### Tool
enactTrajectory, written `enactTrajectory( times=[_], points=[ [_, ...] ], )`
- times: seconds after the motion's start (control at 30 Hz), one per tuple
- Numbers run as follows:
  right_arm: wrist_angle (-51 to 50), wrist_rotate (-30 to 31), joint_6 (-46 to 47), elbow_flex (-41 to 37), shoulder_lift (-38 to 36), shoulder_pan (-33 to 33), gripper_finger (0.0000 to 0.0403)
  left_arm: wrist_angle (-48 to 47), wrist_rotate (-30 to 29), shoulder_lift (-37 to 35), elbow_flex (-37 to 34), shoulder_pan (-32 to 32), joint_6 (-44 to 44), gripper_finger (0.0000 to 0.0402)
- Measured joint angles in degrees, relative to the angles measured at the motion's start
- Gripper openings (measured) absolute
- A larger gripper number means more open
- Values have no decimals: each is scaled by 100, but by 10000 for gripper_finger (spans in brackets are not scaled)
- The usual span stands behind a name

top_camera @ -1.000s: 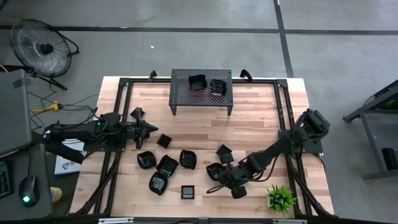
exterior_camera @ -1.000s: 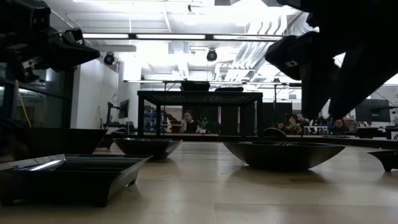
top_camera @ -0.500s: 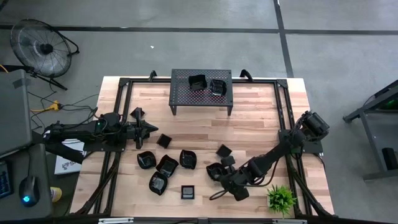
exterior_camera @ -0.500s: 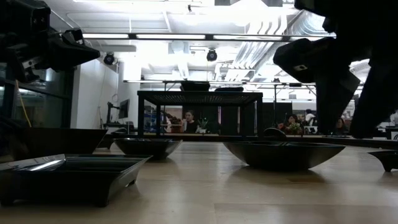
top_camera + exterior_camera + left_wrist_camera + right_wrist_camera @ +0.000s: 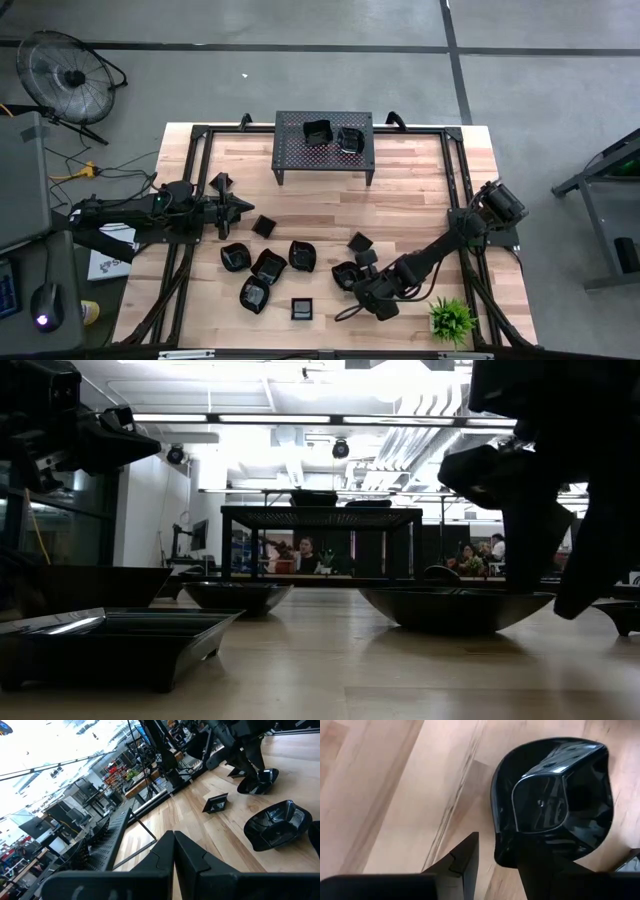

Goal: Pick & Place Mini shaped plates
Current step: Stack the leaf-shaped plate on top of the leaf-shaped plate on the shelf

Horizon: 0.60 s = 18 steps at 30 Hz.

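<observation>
Glossy black plates lie scattered on my pale wood-plank worktop (image 5: 420,200), each with a raised rim and a mirror sheen. In the high view I count 9 on the planks: a small square one (image 5: 263,226) near the left hand, an angular one just beyond that hand, a rounded one (image 5: 236,256), 3 more (image 5: 269,264) (image 5: 301,254) (image 5: 254,293) bunched beside it, a flat square one (image 5: 302,308) at the near edge, a tilted angular one (image 5: 360,241), and a rounded one (image 5: 347,274) under the right arm. 2 more (image 5: 318,131) (image 5: 350,138) sit on the perforated metal stand (image 5: 290,150) at the far side, so 11 in all that I can see.

My right hand (image 5: 357,286) is low at the near right, its 2 dark fingers (image 5: 462,857) part open and holding nothing. In its wrist view the rounded plate (image 5: 552,800) lies just ahead: 1 finger overlaps the plate's rim, the other stands over bare wood beside it. I cannot tell whether the finger touches the rim.

My left hand (image 5: 248,207) waits at the left side of the worktop, fingers (image 5: 172,855) pressed together, empty, with the small square plate just beside its tip.

A small green plant (image 5: 451,318) stands at the near right corner.
</observation>
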Motion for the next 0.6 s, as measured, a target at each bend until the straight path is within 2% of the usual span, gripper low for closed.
enactTrajectory(
  times=[0.17,0.6],
  points=[
    [-23,172,9,0,0,-2,106,2,0,0,0,-1,-2,3],
    [-160,-46,13,0,0,-48,33,2,0,0,0,-2,-2,3]
  ],
)
